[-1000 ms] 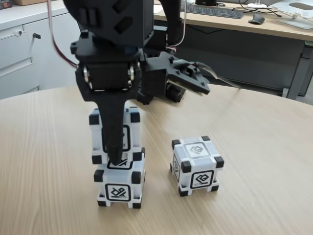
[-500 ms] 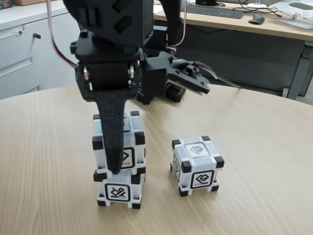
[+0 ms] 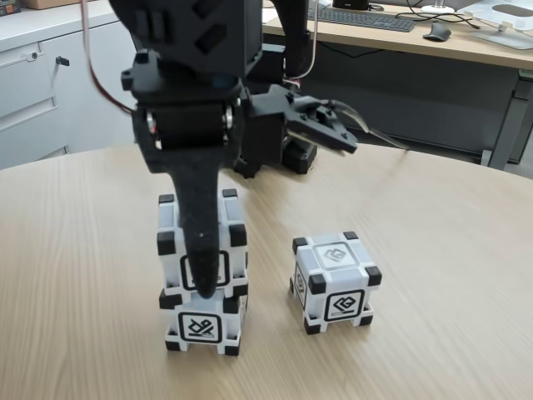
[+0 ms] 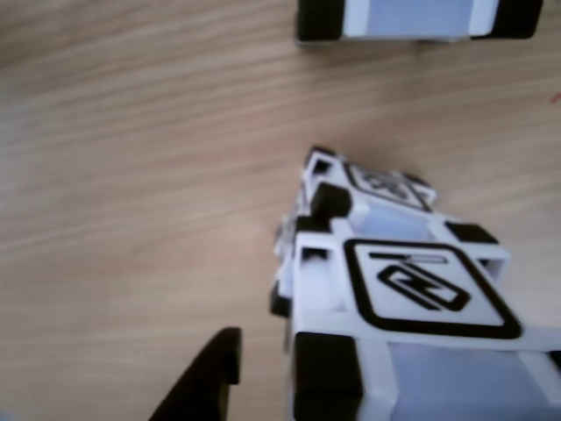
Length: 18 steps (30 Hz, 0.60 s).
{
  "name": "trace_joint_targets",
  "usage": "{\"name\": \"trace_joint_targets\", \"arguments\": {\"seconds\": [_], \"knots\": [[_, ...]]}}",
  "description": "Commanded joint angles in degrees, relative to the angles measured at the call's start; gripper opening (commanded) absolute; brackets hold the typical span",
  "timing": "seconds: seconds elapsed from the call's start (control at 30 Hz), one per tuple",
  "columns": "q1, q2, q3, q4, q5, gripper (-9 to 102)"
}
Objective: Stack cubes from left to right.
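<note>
On the pale wood-grain counter [image 3: 433, 250] in the fixed view, two of the cubes stand as a stack at about 7 o'clock from the middle of the picture: the bottom cube [image 3: 204, 323] sits on the counter and the upper cube [image 3: 229, 242] rests on top of it, its edges turned slightly off those of the one below. The third cube [image 3: 335, 282] stands alone on the counter at 3 o'clock from the stack, apart from it. The black arm [image 3: 187, 75] comes down from 12 o'clock, and one long black finger hangs in front of the upper cube's near face, its tip reaching down to the seam between the two stacked cubes. The fingers [image 3: 202, 279] straddle the upper cube, but I cannot tell whether they press on it or stand slightly off it, since the far finger is hidden behind the cube. In the other view the stack appears close up at 4 o'clock, the upper cube [image 4: 403, 289] with its black-framed glyph facing the camera, a black fingertip [image 4: 210, 373] at 7 o'clock just beside its edge with a narrow gap showing, and the lone cube [image 4: 412, 19] at 12 o'clock.
</note>
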State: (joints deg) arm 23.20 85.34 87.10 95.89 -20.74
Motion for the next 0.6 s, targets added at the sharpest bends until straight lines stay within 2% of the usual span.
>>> {"name": "trace_joint_targets", "arguments": {"seconds": [0.0, 0.57], "knots": [[-2.29, 3.34, -1.32, 0.70, 0.62, 46], [-10.81, 5.54, -0.26, 0.88, 5.63, 46]]}}
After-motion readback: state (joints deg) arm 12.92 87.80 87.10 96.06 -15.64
